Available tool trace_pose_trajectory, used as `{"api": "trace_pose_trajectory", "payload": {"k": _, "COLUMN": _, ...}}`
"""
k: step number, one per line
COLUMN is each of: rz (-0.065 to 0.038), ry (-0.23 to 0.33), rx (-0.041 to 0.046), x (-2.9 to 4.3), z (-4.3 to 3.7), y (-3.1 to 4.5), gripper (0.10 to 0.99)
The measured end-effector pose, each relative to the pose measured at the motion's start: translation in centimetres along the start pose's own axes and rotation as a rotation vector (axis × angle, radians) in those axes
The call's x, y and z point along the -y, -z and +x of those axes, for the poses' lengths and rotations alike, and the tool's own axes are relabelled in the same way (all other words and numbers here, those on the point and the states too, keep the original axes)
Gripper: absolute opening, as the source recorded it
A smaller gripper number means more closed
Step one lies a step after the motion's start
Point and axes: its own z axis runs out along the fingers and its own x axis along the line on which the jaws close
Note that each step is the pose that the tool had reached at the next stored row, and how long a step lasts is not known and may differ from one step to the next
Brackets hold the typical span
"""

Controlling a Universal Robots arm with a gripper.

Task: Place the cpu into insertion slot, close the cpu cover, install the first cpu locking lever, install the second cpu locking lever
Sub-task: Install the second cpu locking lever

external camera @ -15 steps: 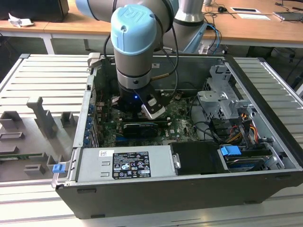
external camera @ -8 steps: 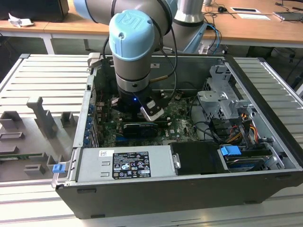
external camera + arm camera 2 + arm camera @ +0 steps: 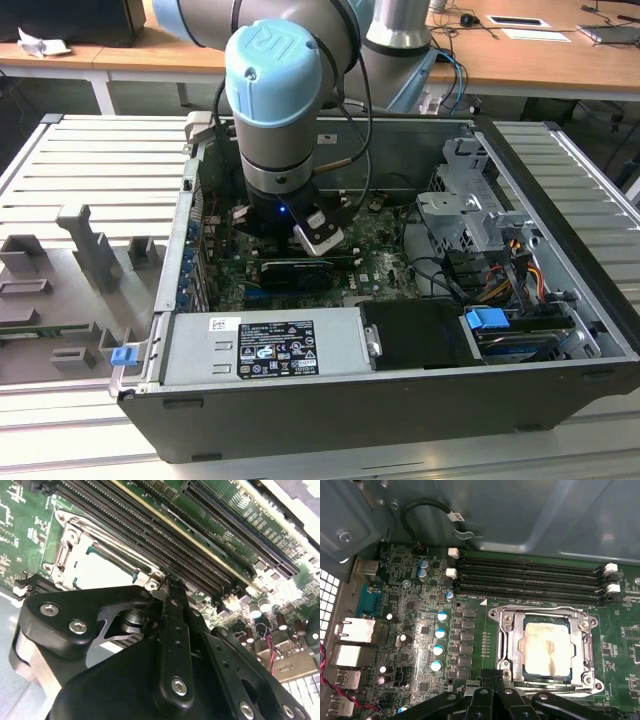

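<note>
First wrist view: your chip (image 3: 546, 649) sits in the socket (image 3: 506, 652) with the metal cover (image 3: 580, 645) down around it; placing and closing look done, levers unclear; the gripper (image 3: 495, 676) hovers at the socket's edge, fingers pinched together, holding nothing.

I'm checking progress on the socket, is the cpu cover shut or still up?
Shut. In the first wrist view the cpu cover lies flat as a silvery frame around the cpu, whose pale face shows through its cut-out centre.

A ribbed grey metal table (image 3: 90, 165) is lying underneath everything. Wooden desks (image 3: 530, 60) are standing behind, holding scattered papers (image 3: 42, 44).
</note>
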Motion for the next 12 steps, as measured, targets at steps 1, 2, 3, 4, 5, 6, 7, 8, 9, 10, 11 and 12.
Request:
{"api": "trace_pose_trajectory", "payload": {"k": 1, "rz": 0.0, "ry": 0.0, "rx": 0.0, "x": -0.08, "z": -0.02, "y": 0.26, "gripper": 0.106}}
{"api": "trace_pose_trajectory", "payload": {"k": 2, "rz": 0.0, "ry": 0.0, "rx": 0.0, "x": -0.22, "z": -0.04, "y": 0.56, "gripper": 0.106}}
{"api": "trace_pose_trajectory", "payload": {"k": 3, "rz": 0.0, "ry": 0.0, "rx": 0.0, "x": -0.25, "z": -0.05, "y": 0.68, "gripper": 0.106}}
{"api": "trace_pose_trajectory", "payload": {"k": 4, "rz": 0.0, "ry": 0.0, "rx": -0.0001, "x": -0.3, "z": -0.05, "y": 0.81, "gripper": 0.106}}
{"api": "trace_pose_trajectory", "payload": {"k": 5, "rz": 0.0, "ry": 0.0, "rx": -0.0001, "x": -0.34, "z": -0.06, "y": 0.93, "gripper": 0.106}}
{"api": "trace_pose_trajectory", "payload": {"k": 6, "rz": 0.0, "ry": 0.0, "rx": -0.0001, "x": -0.36, "z": -0.07, "y": 0.96, "gripper": 0.106}}
{"api": "trace_pose_trajectory", "payload": {"k": 7, "rz": 0.0, "ry": 0.0, "rx": -0.0001, "x": -0.39, "z": -0.08, "y": 1.09, "gripper": 0.106}}
{"api": "trace_pose_trajectory", "payload": {"k": 8, "rz": 0.0, "ry": 0.0, "rx": 0.0, "x": -0.42, "z": -0.08, "y": 1.2, "gripper": 0.106}}
{"api": "trace_pose_trajectory", "payload": {"k": 9, "rz": 0.0, "ry": -0.001, "rx": 0.0003, "x": -0.45, "z": -0.09, "y": 1.27, "gripper": 0.106}}
{"api": "trace_pose_trajectory", "payload": {"k": 10, "rz": 0.0, "ry": -0.001, "rx": 0.0004, "x": -0.47, "z": -0.09, "y": 1.37, "gripper": 0.106}}
{"api": "trace_pose_trajectory", "payload": {"k": 11, "rz": 0.0, "ry": -0.001, "rx": 0.0003, "x": -0.49, "z": -0.1, "y": 1.42, "gripper": 0.106}}
{"api": "trace_pose_trajectory", "payload": {"k": 12, "rz": 0.0, "ry": -0.001, "rx": 0.0005, "x": -0.5, "z": -0.1, "y": 1.45, "gripper": 0.106}}
